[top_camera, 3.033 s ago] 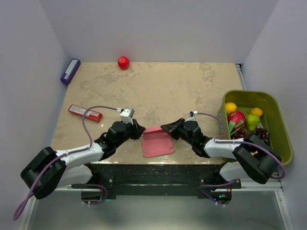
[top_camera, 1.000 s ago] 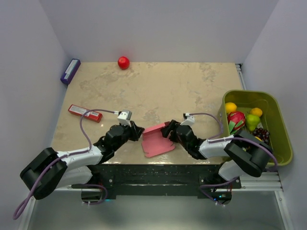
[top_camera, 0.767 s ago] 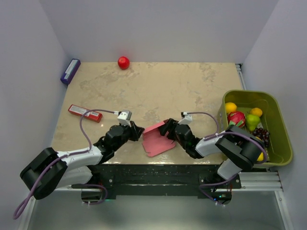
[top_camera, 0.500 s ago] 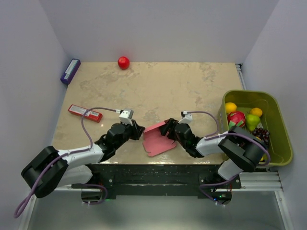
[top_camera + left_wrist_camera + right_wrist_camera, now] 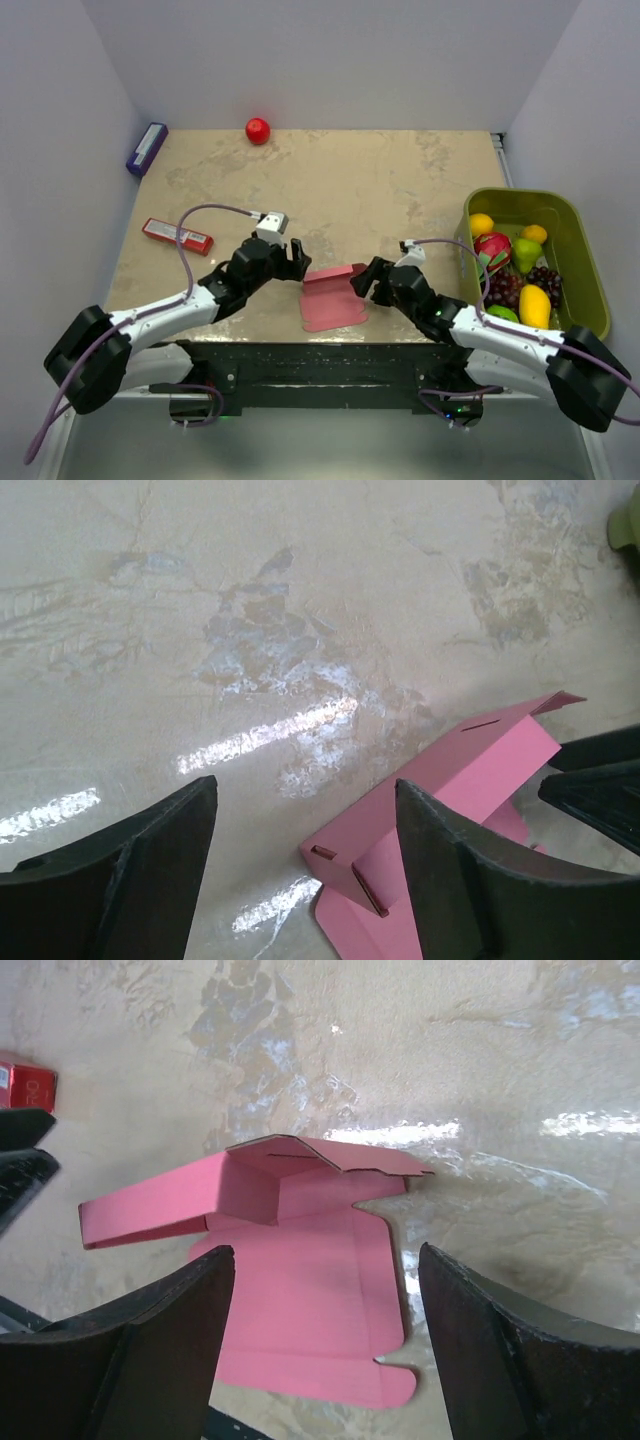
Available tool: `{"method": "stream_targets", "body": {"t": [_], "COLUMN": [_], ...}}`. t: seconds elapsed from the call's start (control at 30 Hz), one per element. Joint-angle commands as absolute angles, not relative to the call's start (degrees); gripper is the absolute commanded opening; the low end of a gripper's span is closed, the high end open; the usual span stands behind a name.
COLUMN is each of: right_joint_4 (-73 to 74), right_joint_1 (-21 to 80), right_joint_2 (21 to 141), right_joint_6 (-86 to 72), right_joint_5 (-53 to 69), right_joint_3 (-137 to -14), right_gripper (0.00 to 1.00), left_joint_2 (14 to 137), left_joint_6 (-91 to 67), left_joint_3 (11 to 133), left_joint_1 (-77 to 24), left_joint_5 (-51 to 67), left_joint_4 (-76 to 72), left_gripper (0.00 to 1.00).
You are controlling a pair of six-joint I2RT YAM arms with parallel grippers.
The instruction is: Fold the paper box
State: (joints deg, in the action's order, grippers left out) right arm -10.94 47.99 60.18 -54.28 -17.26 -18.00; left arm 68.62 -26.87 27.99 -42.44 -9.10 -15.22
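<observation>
Beige marbled tabletop (image 5: 400, 180), glossy | pale walls (image 5: 340, 60) | pink paper box (image 5: 332, 300) partly folded | left, right jaws spread

Bright, even and diffuse from overhead in the top view; pale desk (image 5: 350, 180) showing small hot spots along its front edge, with only soft shadows beneath the arms toward 6 o'clock. Crisp throughout, with slight wide-angle stretch at the edges. From the left wrist, white glare streaks on the glossy stone near centre and at 8 o'clock; fingers (image 5: 110, 880) near-black, featureless and a little soft at 7 and 5 o'clock. From the right wrist, glare at 12 and 2 o'clock, gentle shade under the paper box (image 5: 300, 1290) fold.
</observation>
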Motion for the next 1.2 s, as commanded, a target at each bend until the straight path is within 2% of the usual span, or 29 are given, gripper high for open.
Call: {"method": "stream_targets", "body": {"t": [0.0, 0.23, 0.37, 0.63, 1.17], "right_joint_4": [2.3, 5.6, 1.4, -12.7, -21.3], "right_joint_1": [48.1, 47.9, 46.8, 46.0, 45.0], "right_joint_2": [56.3, 55.2, 54.9, 65.4, 79.4], "right_joint_6": [-51.8, -48.9, -42.0, -32.4, -24.2], "right_joint_5": [-18.9, -25.1, -28.5, -27.0, -23.4], "right_joint_3": [-20.0, -20.9, -22.0, -25.5, -28.5], "right_gripper": [0.78, 0.76, 0.75, 0.6, 0.57], "left_joint_2": [62.6, 52.7, 50.1, 46.8, 43.2], "left_joint_6": [-26.4, -35.1, -36.9, -40.4, -41.6], "left_joint_3": [30.2, 19.0, 14.1, 10.6, 12.5], "left_joint_1": [-41.9, -42.0, -42.0, -42.1, -41.8], "left_joint_5": [-10.6, -4.0, -1.9, 1.5, 4.0], "left_joint_4": [-9.9, -11.3, -11.9, -11.3, -8.3], "left_gripper": [0.78, 0.78, 0.78, 0.78, 0.79]}}
